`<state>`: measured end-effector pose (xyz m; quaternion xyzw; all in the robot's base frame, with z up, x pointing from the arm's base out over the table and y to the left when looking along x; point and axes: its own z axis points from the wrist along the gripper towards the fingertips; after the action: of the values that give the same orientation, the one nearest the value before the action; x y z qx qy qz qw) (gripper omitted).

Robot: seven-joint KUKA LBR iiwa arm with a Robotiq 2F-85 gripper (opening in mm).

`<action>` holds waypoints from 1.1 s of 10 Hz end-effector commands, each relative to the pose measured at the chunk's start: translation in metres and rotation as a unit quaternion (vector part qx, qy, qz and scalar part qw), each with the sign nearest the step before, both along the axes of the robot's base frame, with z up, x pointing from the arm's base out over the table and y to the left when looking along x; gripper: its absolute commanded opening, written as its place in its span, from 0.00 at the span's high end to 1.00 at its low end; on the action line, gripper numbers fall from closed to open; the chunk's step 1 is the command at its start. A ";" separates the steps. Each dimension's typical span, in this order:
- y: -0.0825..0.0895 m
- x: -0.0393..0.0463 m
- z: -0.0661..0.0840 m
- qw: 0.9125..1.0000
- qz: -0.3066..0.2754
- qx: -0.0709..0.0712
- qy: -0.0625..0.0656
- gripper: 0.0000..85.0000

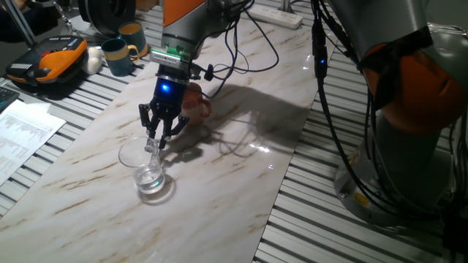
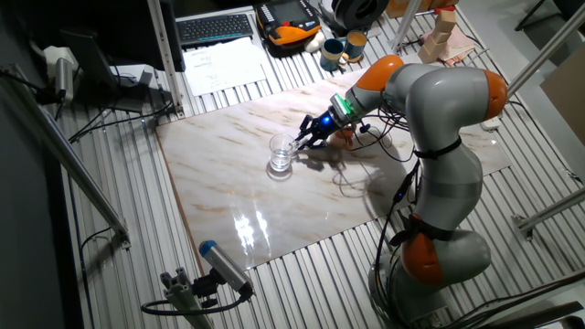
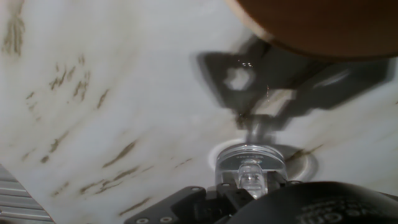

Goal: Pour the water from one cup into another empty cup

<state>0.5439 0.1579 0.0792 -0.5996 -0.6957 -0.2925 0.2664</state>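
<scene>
The transparent glass cup (image 1: 146, 166) stands on the marble tabletop (image 1: 234, 168) with a little clear water (image 1: 151, 180) at its bottom. My gripper (image 1: 155, 142) comes down from behind it, fingers part open around its clear loop handle. In the hand view the glass cup (image 3: 250, 163) and its handle sit between the fingers at the bottom edge. The terracotta cup (image 1: 197, 102) stands just behind the gripper, largely hidden by it; its rim fills the top right of the hand view (image 3: 311, 25). From the other side, the gripper (image 2: 298, 143) lies between the glass cup (image 2: 281, 155) and the terracotta cup (image 2: 345, 137).
A dark teal mug and a tan one stand at the back left beside an orange-and-black device (image 1: 51, 62). Papers (image 1: 22, 131) lie at the left edge. Cables (image 1: 241, 51) trail over the marble behind the arm. Slatted metal surrounds the slab.
</scene>
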 end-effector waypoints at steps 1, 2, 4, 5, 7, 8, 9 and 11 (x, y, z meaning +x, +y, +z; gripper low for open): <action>0.000 -0.0001 0.000 1.000 -0.001 0.005 -0.001 0.60; 0.000 -0.0001 0.000 1.000 -0.001 0.006 -0.001 0.60; -0.001 -0.0001 0.002 1.000 -0.001 0.006 -0.001 0.60; -0.001 -0.0001 0.003 1.000 -0.002 0.008 -0.001 0.60; 0.000 -0.0002 0.003 1.000 -0.003 0.016 -0.002 0.60; 0.000 -0.0003 0.003 1.000 -0.004 0.019 -0.002 0.60; 0.000 -0.0003 0.004 1.000 -0.004 0.022 -0.003 0.60; 0.002 -0.0007 0.004 1.000 -0.006 0.027 -0.004 0.60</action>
<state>0.5432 0.1601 0.0833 -0.5954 -0.6847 -0.3152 0.2780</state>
